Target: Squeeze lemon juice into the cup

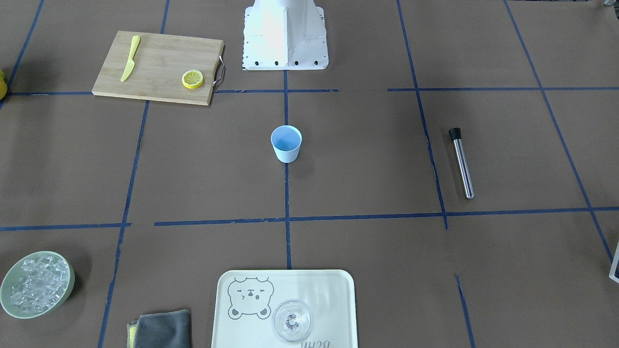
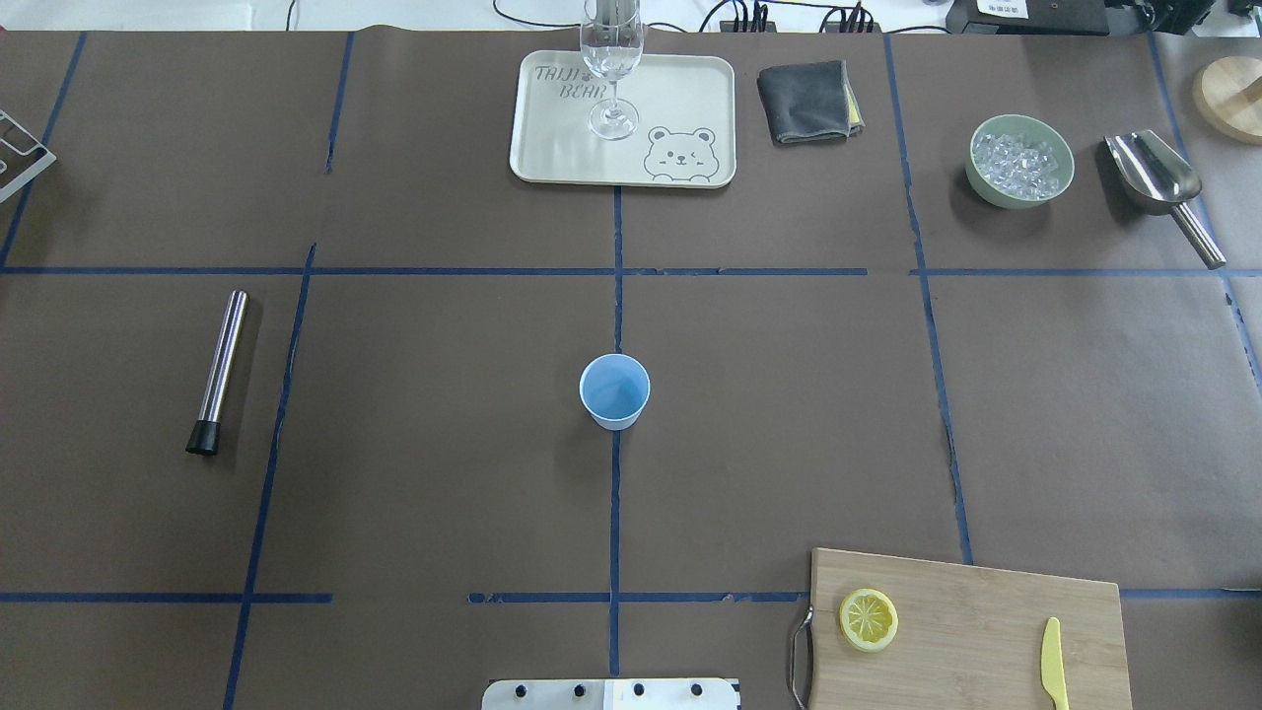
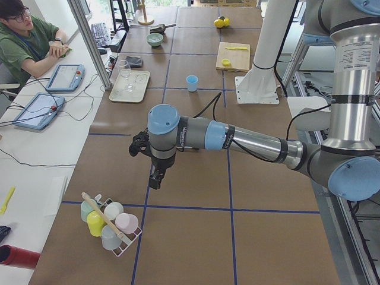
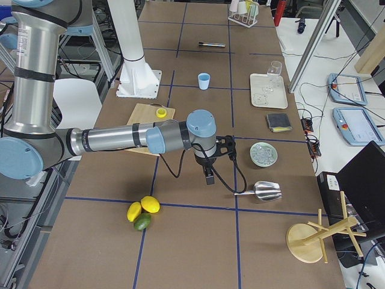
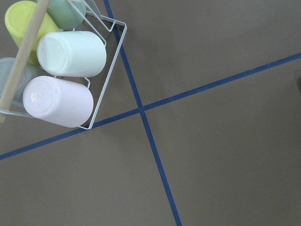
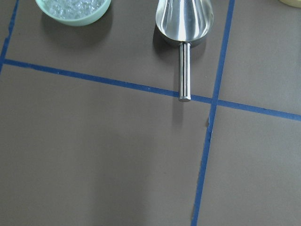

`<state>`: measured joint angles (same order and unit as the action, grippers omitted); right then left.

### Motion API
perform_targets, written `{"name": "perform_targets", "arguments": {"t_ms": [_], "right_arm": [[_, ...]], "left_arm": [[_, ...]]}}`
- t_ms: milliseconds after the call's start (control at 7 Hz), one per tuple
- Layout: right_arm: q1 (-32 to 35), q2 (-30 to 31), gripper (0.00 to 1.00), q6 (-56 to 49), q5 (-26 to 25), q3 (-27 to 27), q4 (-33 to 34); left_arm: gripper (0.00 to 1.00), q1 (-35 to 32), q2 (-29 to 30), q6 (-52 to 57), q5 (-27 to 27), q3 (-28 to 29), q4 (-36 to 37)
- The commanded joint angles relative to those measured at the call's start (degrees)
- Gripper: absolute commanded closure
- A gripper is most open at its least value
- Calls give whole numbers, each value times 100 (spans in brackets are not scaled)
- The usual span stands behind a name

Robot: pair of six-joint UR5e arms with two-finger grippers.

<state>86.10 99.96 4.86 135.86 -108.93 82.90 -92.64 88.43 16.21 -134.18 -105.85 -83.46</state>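
The lemon slice point(image 2: 868, 619) lies flat on the wooden cutting board point(image 2: 986, 611) at the near right of the table; it also shows in the front view point(image 1: 192, 79). The light-blue cup point(image 2: 614, 390) stands upright at the table's middle, also in the front view point(image 1: 286, 143). My left gripper point(image 3: 155, 178) hangs over the table's left end near a rack of cups, far from the cup. My right gripper point(image 4: 209, 176) hangs over the right end near the ice bowl. Both show only in the side views, so I cannot tell whether they are open or shut.
A yellow plastic knife point(image 2: 1053, 663) lies on the board. A metal muddler point(image 2: 218, 370) lies at the left. A tray point(image 2: 552, 148) with a clear glass point(image 2: 612, 59), a grey cloth point(image 2: 808, 101), a green ice bowl point(image 2: 1019, 160) and a metal scoop point(image 2: 1158, 182) stand at the far side. A cup rack point(image 5: 61, 61) is at the left end.
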Motion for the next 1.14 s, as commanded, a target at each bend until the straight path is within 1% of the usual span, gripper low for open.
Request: {"name": "perform_targets", "arguments": {"t_ms": [0,143,286,429,571,714,857,1000], "right_arm": [[-345,57,0,1101,56,-250,-1215],[-540,171,0,1235,3,-269,-1929],[-907,129,0,1889,-172,-504,-1988],[-1746,129,0,3018,-1000,-933,-1989],[-2572,146,0,3830,-1609,-1207,-1989],[-3338,181,0,4604,-2094,-1532,-1989],[-4181,355,0,5107,-2734,-1753,-1980],[-5172,375,0,5939,-3549,-1877,-1980]], "left_arm": [[0,0,8,5,-20,-14,-21],[0,0,8,5,-20,-32,-22],[0,0,8,5,-20,-32,-22],[0,0,8,5,-20,-49,-22],[0,0,17,5,-20,-67,-30],[0,0,8,5,-20,-50,-135],[0,0,17,5,-20,-67,-144],[0,0,17,14,-20,-76,-145]]}}
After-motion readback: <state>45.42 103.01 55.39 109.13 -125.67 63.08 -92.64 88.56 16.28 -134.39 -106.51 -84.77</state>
